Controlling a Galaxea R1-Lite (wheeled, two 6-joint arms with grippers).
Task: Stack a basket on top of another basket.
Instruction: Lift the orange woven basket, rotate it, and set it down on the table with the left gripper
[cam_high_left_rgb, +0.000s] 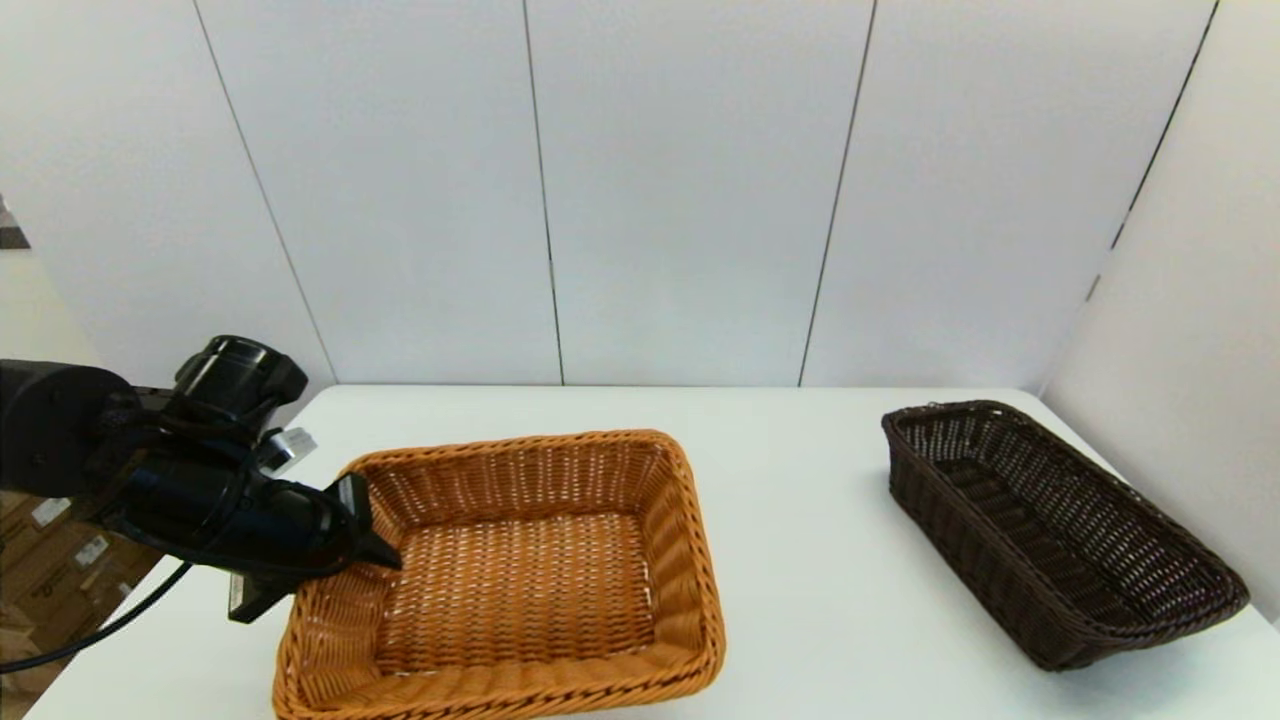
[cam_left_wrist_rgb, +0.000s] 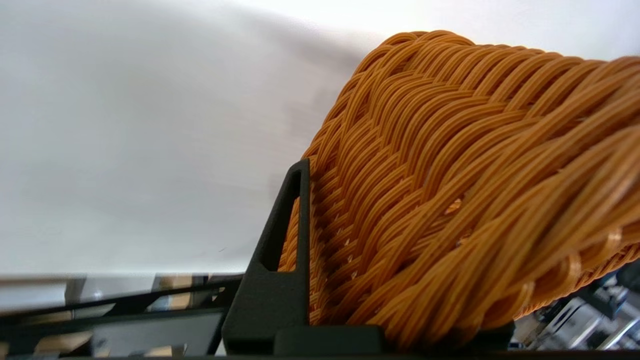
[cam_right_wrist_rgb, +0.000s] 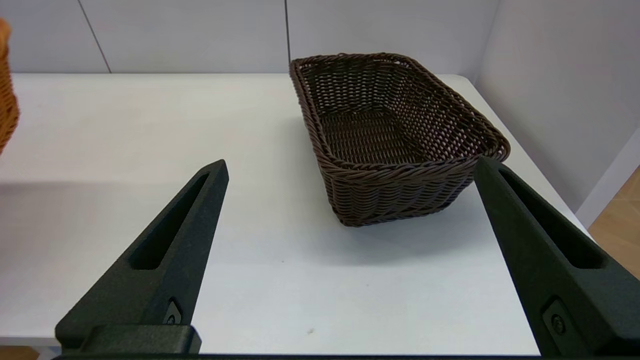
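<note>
Left gripper (cam_high_left_rgb: 325, 560) pinches the orange basket's (cam_high_left_rgb: 520, 570) left rim; right gripper (cam_right_wrist_rgb: 350, 170) spread before the dark basket (cam_right_wrist_rgb: 390, 130).

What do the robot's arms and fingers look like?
The left arm is glossy black and chunky, with a black cable hanging beneath. The right gripper has two long matte-black wedge-shaped fingers, each with a slot cut through and a small screw near its base.
</note>
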